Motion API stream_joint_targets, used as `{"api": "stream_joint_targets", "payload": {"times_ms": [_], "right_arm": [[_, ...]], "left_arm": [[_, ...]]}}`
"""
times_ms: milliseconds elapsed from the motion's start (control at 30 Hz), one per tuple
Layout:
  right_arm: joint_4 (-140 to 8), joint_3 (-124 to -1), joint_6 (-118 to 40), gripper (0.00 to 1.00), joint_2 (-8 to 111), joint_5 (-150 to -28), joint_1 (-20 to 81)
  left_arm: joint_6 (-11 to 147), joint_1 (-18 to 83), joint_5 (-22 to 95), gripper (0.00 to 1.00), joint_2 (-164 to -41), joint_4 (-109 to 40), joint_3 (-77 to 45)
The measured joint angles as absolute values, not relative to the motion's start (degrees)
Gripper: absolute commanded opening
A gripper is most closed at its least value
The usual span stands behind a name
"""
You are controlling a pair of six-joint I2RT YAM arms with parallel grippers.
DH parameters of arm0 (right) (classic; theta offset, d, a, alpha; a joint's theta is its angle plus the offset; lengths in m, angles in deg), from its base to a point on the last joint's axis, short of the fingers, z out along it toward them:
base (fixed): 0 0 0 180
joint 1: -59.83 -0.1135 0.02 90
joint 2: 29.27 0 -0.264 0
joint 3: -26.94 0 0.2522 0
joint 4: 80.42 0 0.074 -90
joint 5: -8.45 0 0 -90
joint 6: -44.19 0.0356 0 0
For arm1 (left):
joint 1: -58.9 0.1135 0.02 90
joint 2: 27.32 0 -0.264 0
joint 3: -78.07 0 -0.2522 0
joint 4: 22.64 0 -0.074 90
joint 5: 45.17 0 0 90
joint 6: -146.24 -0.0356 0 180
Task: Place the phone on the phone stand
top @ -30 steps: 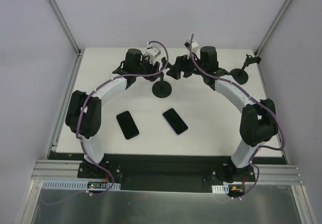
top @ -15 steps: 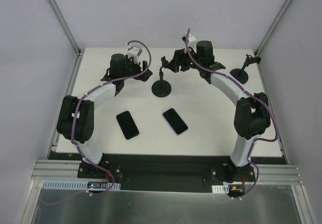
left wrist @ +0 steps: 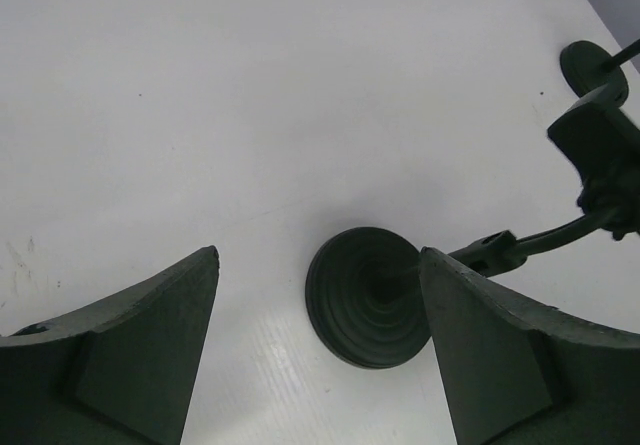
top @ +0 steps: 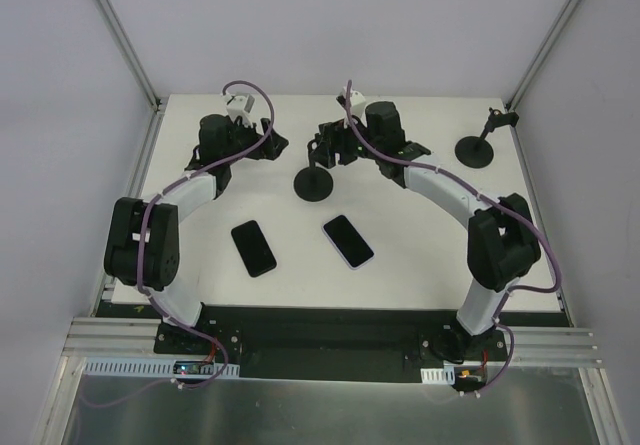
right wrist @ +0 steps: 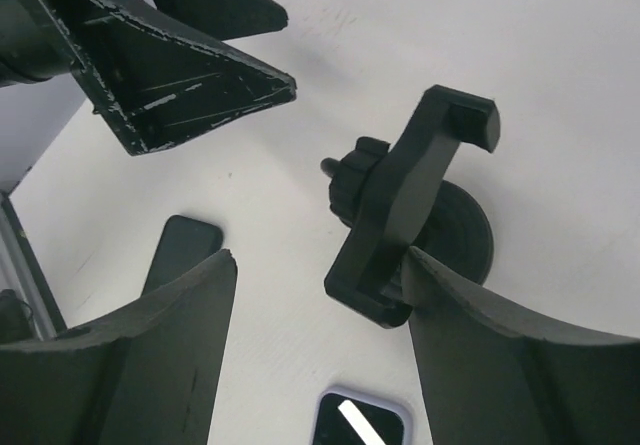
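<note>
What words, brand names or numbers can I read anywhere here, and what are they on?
No text can be read.
Black phone and pale-edged phone: dark screens, no marks.
Middle phone stand and far-right phone stand: plain black.
Small board at the left arm's base: too small to read.

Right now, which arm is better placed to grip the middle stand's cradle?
Right: the right gripper, open, frames the cradle at close range. The left gripper, also open, sits off left of the stand.

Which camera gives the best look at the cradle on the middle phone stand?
Right wrist: the cradle is close and large. Top external shows it tiny from above; left wrist shows mainly the stand's base.
</note>
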State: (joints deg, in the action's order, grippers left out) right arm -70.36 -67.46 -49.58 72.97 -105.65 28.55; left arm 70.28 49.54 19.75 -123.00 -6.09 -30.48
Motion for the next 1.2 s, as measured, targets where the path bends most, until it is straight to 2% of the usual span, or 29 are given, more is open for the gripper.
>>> {"api": "stream_joint_targets", "payload": {"times_ms": [233, 400, 667, 767, 1000, 1200], "right_arm": [[-79.4, -63.8, -39.3, 0.88, 71.4, -106.9, 25.2], [-83.0, -62.5, -36.5, 1.00, 70.2, -106.1, 22.8], [-83.6, -58.1, -36.9, 1.00, 63.2, -102.4, 26.1], [-83.6, -58.1, -37.8, 1.00, 62.4, -101.7, 28.1], [-78.1, -58.5, -42.3, 0.96, 62.4, -101.2, 31.2], [-72.5, -60.5, -44.6, 0.96, 63.9, -96.0, 32.4]], "left_arm": [[69.9, 49.5, 19.8, 0.73, -119.3, -6.2, -31.0], [70.1, 49.5, 18.6, 0.75, -117.8, -5.1, -32.4], [70.0, 48.3, 15.1, 0.77, -115.7, -3.8, -33.8], [68.6, 46.4, 14.7, 0.82, -115.0, -4.2, -33.8], [59.7, 34.1, 29.2, 0.84, -110.3, -13.8, -31.2], [60.1, 33.1, 34.5, 0.85, -108.9, -18.5, -28.2]]}}
